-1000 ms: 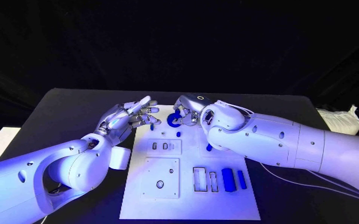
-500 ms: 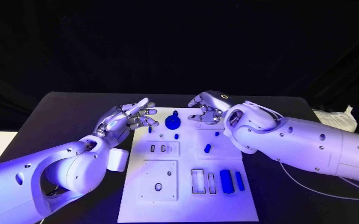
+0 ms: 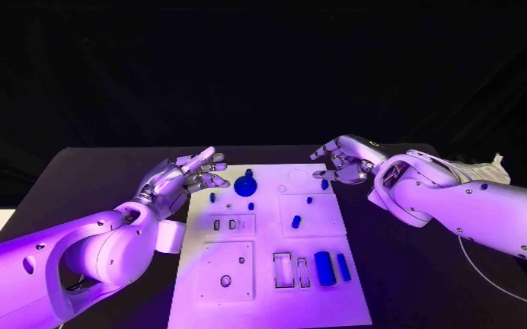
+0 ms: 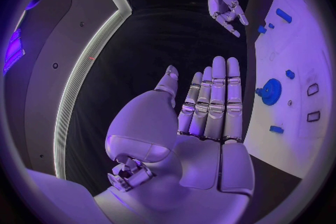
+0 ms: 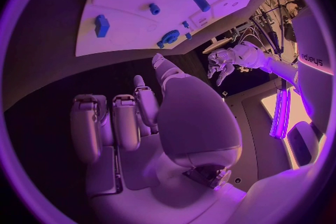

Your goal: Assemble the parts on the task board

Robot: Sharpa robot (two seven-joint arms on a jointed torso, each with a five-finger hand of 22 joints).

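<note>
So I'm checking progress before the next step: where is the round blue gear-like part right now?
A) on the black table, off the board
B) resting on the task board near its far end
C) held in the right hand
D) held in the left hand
B: the round blue part sits on the white task board near its far end, while the left hand and right hand both hold nothing, fingers apart.

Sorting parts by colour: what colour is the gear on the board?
Blue gear, clearest in the head view.
</note>
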